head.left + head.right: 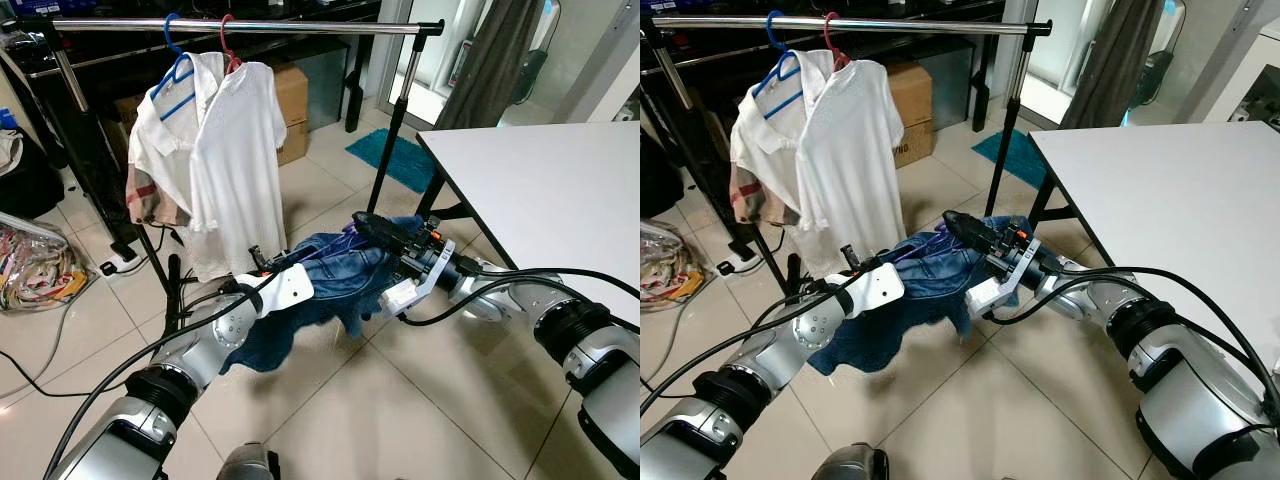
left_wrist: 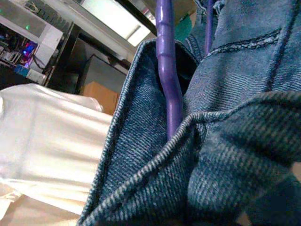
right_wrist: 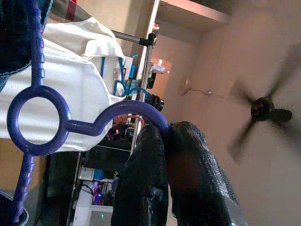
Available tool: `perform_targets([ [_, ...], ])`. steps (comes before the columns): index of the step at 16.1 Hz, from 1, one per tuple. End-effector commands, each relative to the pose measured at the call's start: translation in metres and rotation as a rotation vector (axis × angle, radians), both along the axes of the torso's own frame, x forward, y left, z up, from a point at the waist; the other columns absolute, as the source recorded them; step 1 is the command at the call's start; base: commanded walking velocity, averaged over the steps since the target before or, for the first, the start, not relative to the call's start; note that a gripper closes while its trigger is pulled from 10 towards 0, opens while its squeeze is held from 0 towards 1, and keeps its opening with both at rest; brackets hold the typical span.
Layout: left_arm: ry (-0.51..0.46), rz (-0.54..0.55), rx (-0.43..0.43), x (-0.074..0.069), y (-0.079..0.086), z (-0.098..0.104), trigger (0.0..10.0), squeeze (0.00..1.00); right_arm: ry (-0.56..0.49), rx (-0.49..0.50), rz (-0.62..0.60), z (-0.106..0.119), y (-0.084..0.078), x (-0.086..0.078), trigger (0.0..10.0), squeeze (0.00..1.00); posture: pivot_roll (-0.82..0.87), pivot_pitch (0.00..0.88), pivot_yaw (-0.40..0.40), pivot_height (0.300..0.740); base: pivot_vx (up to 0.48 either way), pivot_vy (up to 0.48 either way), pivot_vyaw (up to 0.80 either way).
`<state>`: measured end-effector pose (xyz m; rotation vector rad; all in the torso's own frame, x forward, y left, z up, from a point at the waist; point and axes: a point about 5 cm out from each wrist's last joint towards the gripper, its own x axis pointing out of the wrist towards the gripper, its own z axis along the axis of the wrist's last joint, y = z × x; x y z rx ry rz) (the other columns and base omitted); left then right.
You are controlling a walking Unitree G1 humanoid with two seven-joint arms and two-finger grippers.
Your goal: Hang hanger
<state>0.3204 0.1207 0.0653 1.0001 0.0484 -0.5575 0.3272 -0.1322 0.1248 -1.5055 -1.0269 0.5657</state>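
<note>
Between the two arms, low over the tiled floor point(image 1: 420, 420), hangs a purple hanger point(image 3: 37, 117) carrying a blue denim garment point(image 1: 330, 285). It sits near the centre of the head view, below the clothes rail point(image 1: 250, 25), which runs across from 10 to 1 o'clock. By the look of things the task is partway: the hanger is lifted and gripped, but its hook is not yet over the rail, so the raise and the hooking are left to do.

Jaws of the right gripper point(image 3: 164, 136) are closed narrowly on the curved hook of the hanger, as its wrist view shows, with the hanger's ring and neck running away from the fingers point(image 3: 143, 174). The left gripper point(image 1: 262, 268) is buried in the denim at about 8 o'clock from the right one; whether its jaws are open or closed cannot be told, though its wrist view shows denim folds and a purple hanger bar very close.

Already on the rail, at 11 o'clock, hang two white shirts point(image 1: 235, 150) on a blue hanger point(image 1: 175, 60) and a red hanger point(image 1: 228, 40). At 3 o'clock stands a white table point(image 1: 560, 190).
</note>
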Motion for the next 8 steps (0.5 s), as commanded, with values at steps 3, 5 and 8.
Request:
perform_targets([
  [3, -0.054, -0.072, -0.027, 0.001, -0.017, 0.01, 0.0, 0.0, -0.057, 0.083, 0.021, 0.018, 0.007, 0.005, 10.0, 0.0, 0.24, 0.0, -0.035, 0.74, 0.0, 0.0, 0.0],
  [5, -0.055, -0.071, -0.026, 0.001, -0.017, 0.01, 0.0, 0.0, -0.043, 0.094, 0.032, 0.018, 0.007, 0.004, 10.0, 1.0, 0.24, 0.0, -0.033, 0.74, 0.0, 0.0, 0.0],
  [8, -0.053, -0.069, -0.023, 0.002, -0.016, 0.01, 0.0, 0.0, -0.019, 0.046, -0.048, 0.008, 0.001, 0.008, 10.0, 0.98, 0.25, 0.0, -0.032, 0.74, 0.0, 0.0, 0.0],
])
